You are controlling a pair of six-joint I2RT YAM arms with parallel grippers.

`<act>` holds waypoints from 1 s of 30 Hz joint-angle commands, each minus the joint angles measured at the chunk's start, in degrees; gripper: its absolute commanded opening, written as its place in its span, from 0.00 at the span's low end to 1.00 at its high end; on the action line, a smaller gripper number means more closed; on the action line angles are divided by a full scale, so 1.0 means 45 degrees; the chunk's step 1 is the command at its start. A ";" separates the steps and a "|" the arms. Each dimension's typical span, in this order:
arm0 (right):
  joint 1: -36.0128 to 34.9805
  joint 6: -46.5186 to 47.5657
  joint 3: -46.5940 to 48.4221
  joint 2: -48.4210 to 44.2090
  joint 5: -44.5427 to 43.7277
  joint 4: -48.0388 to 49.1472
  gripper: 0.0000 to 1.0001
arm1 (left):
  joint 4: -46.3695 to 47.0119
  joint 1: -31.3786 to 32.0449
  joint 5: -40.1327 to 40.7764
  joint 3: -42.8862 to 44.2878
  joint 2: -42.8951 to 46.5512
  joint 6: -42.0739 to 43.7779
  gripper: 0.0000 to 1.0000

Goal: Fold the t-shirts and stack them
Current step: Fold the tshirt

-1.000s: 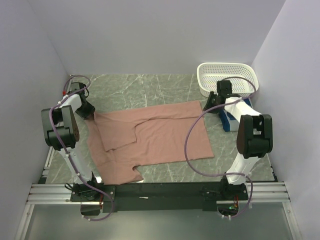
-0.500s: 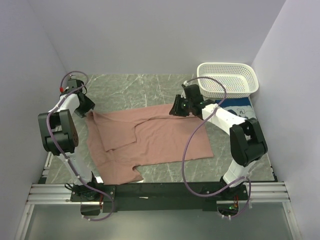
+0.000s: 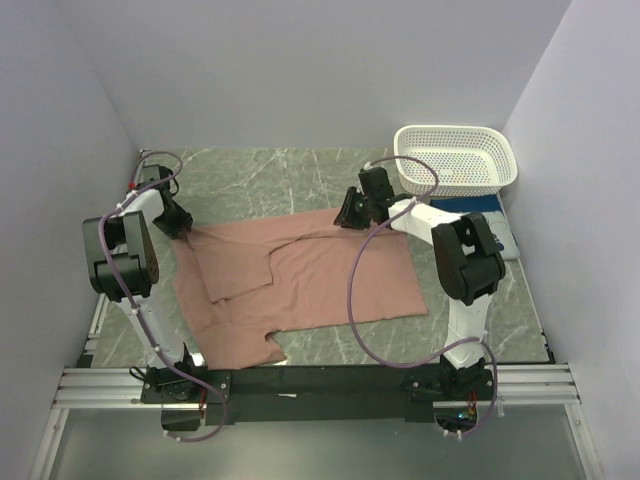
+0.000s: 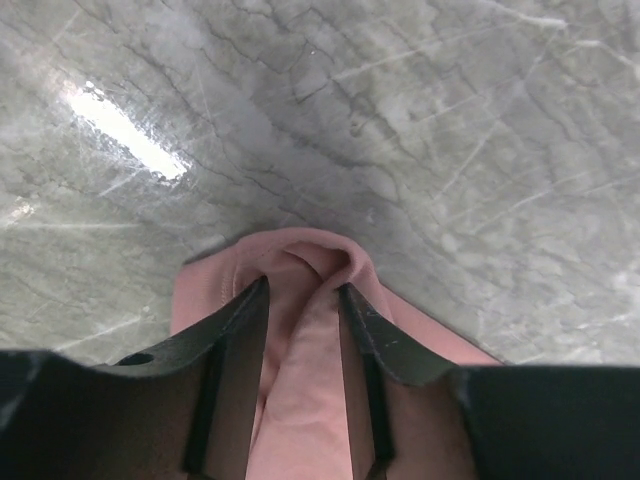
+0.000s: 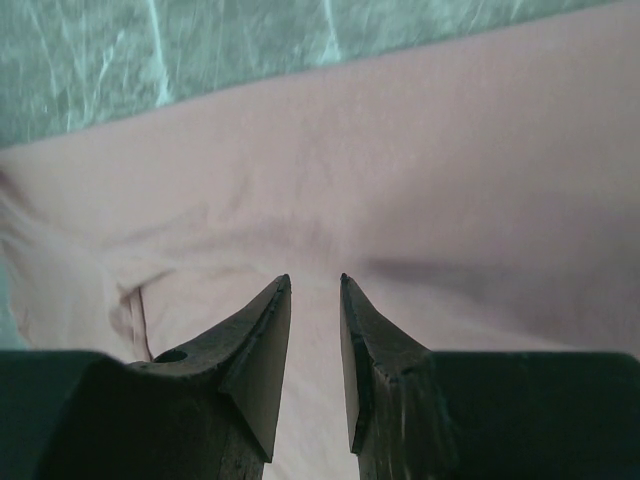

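- Table: one, grey marbled top, filling the middle of the overhead view.
- Pink shirt: one, spread flat across the centre of the overhead view. Its left part is folded over onto itself, and its lower left edge runs behind the left arm.
- Arms: two. The right arm reaches from lower right up to the shirt's top edge.
- Basket: one, white and perforated, at upper right. A cable crosses its front.
- Blue shirt: one, just below the basket. Only a strip shows beside the right arm; its print is too small to read.
- Left claw: part open, closing around the pink shirt's upper left corner. A raised ridge of cloth fills the gap between both fingers.
- Right claw: fingers a narrow slot apart, nothing between them, over the pink shirt near its top edge. Cannot tell whether the tips touch the cloth.
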State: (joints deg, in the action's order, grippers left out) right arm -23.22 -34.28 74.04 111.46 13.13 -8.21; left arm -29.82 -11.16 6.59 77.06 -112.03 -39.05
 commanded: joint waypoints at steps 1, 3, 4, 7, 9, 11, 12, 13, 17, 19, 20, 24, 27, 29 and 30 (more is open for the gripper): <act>0.0258 -0.0643 0.0811 0.0406 -0.0260 0.0808 0.34 | 0.0085 0.0038 -0.0097 0.0259 0.0129 0.0279 0.39; 0.0433 -0.0994 0.0871 0.0737 -0.0183 0.1022 0.34 | 0.0085 0.0019 -0.0019 0.0240 0.0149 0.0259 0.38; 0.0511 -0.1111 0.0909 0.0874 -0.0066 0.1081 0.34 | 0.0085 0.0038 0.0020 0.0259 0.0149 0.0259 0.36; 0.0765 -0.1619 0.0871 0.1305 0.0013 0.1238 0.34 | -0.0051 0.0038 0.0331 0.0376 -0.0007 0.0298 0.31; 0.0883 -0.1893 0.0813 0.1538 0.0013 0.1238 0.34 | -0.0130 -0.0020 0.0565 0.0512 -0.0143 0.0337 0.28; 0.0961 -0.2048 0.0734 0.1618 -0.0084 0.1238 0.34 | -0.0111 -0.0137 0.0683 0.0571 -0.0163 0.0357 0.26; 0.0981 -0.2069 0.0657 0.1657 -0.0085 0.1257 0.33 | -0.0111 -0.0196 0.0800 0.0610 -0.0202 0.0338 0.25; 0.1039 -0.2127 0.0617 0.1676 -0.0104 0.1277 0.33 | -0.0130 -0.0293 0.0840 0.0649 -0.0261 0.0299 0.24; 0.1176 -0.2303 0.0734 0.1813 -0.0338 0.0927 0.33 | -0.0286 -0.0625 0.0723 0.0961 -0.0592 0.0182 0.23; 0.1274 -0.2381 0.0734 0.1813 -0.0474 0.0848 0.33 | -0.0384 -0.0878 0.0858 0.1001 -0.0710 0.0123 0.23; 0.1351 -0.2382 0.0715 0.1755 -0.0533 0.0751 0.33 | -0.0423 -0.0976 0.0956 0.1040 -0.0710 0.0123 0.24; 0.1664 -0.2323 0.0539 0.1521 -0.0924 0.0574 0.33 | -0.0482 -0.1192 0.1270 0.1021 -0.0516 0.0103 0.25; 0.1859 -0.2012 0.0636 0.1403 -0.1003 0.0379 0.33 | -0.0423 -0.1193 0.0861 0.1001 -0.0398 0.0161 0.31; 0.1899 -0.1621 0.0734 0.1248 -0.0925 0.0262 0.33 | -0.0462 -0.1193 0.0471 0.1098 -0.0320 0.0142 0.37; 0.1880 -0.1465 0.0869 0.1170 -0.0886 0.0223 0.34 | -0.0520 -0.1192 0.0353 0.1118 -0.0146 0.0142 0.42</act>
State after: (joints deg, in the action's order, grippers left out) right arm -15.51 -43.77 76.16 118.52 11.88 -4.49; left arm -31.31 -16.21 8.34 80.38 -114.28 -38.57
